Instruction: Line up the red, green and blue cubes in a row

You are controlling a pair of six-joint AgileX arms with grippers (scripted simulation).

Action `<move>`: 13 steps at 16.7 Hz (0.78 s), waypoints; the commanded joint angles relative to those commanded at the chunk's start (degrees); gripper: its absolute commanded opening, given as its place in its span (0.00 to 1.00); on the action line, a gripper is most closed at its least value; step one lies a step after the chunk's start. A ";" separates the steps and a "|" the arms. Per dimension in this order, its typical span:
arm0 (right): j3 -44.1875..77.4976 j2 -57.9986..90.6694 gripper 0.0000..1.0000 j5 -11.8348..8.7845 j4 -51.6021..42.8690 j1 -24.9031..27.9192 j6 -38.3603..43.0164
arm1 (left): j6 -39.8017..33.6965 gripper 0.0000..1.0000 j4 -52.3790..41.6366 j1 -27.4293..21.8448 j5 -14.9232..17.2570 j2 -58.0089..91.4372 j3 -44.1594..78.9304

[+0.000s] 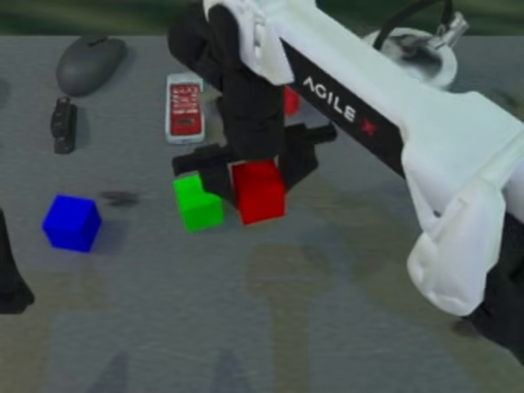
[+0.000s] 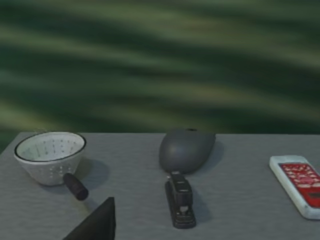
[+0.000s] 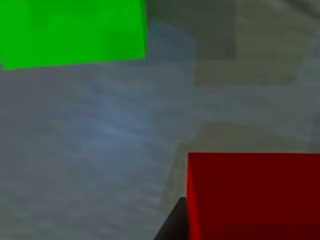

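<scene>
The red cube (image 1: 259, 193) sits between the black fingers of my right gripper (image 1: 256, 173), which has reached in from the right to the table's middle and is shut on it. In the right wrist view one dark finger (image 3: 172, 225) presses against the side of the red cube (image 3: 255, 195). The green cube (image 1: 197, 202) (image 3: 72, 32) stands just left of the red one, a small gap between them. Farther left, alone, lies the blue cube (image 1: 72, 222). My left arm (image 1: 10, 282) is parked at the left edge, one finger (image 2: 100, 222) showing, jaws apart.
Along the far side lie a grey mouse (image 1: 90, 64) (image 2: 186, 149), a black stapler (image 1: 64, 124) (image 2: 180, 200) and a white phone with a red screen (image 1: 184, 106) (image 2: 300, 184). A white colander (image 2: 49, 157) stands near the mouse. Another white round object (image 1: 417, 53) is at the far right.
</scene>
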 joint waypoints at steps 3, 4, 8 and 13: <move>14.85 6.69 0.00 0.21 -7.49 4.29 10.27 | 0.00 1.00 0.00 0.00 0.00 0.00 0.00; 19.14 8.53 0.00 0.31 -9.61 5.58 13.37 | 0.00 1.00 0.00 0.00 0.00 0.00 0.00; 31.31 13.60 0.00 0.73 -15.69 9.41 22.92 | 0.00 1.00 0.00 0.00 0.00 0.00 0.00; 34.06 14.75 0.00 0.89 -17.14 10.39 25.38 | 0.00 1.00 0.00 0.00 0.00 0.00 0.00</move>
